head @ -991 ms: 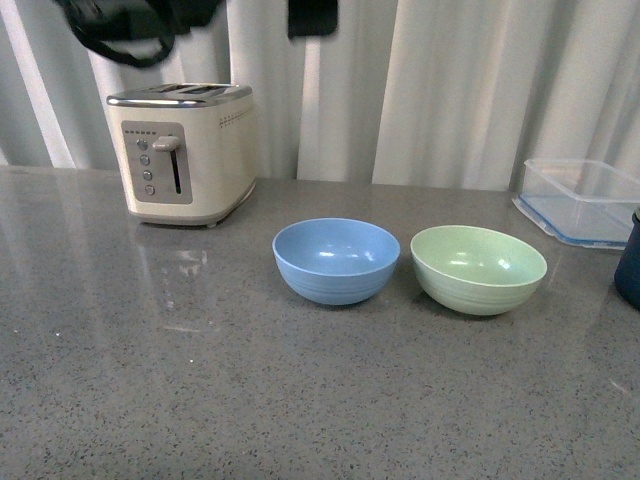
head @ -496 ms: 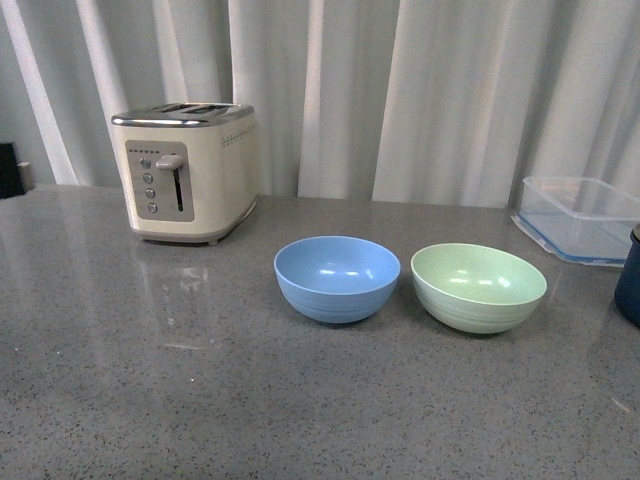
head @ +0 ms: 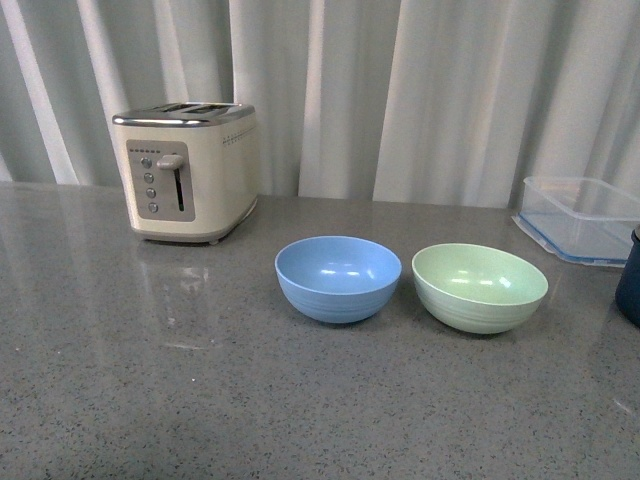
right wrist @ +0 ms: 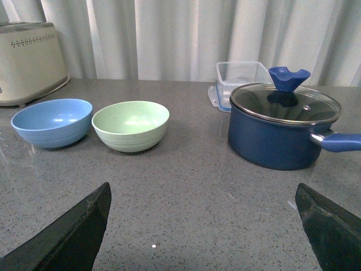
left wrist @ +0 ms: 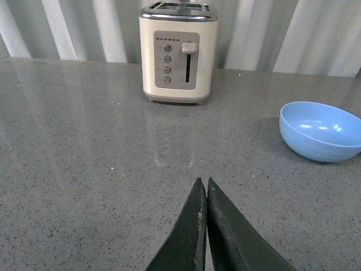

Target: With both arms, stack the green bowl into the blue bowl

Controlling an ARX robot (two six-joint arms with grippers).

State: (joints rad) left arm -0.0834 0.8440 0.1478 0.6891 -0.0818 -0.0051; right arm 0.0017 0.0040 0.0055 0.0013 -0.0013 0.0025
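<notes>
The green bowl (head: 480, 287) stands upright and empty on the grey counter, just right of the blue bowl (head: 338, 278), which is also upright and empty; they stand side by side with a small gap. Neither arm shows in the front view. In the left wrist view my left gripper (left wrist: 203, 182) is shut and empty over bare counter, with the blue bowl (left wrist: 320, 130) well off to one side. In the right wrist view my right gripper (right wrist: 203, 195) is wide open and empty, some way short of the green bowl (right wrist: 131, 125) and blue bowl (right wrist: 52, 122).
A cream toaster (head: 186, 171) stands at the back left. A clear plastic container (head: 580, 217) sits at the back right. A dark navy pot with a glass lid (right wrist: 281, 125) stands right of the green bowl. White curtains hang behind the counter.
The front view has shifted: the dark arm parts at the top a second ago are gone, and the bowls and toaster sit slightly lower in the picture. The bowls themselves have not moved.
</notes>
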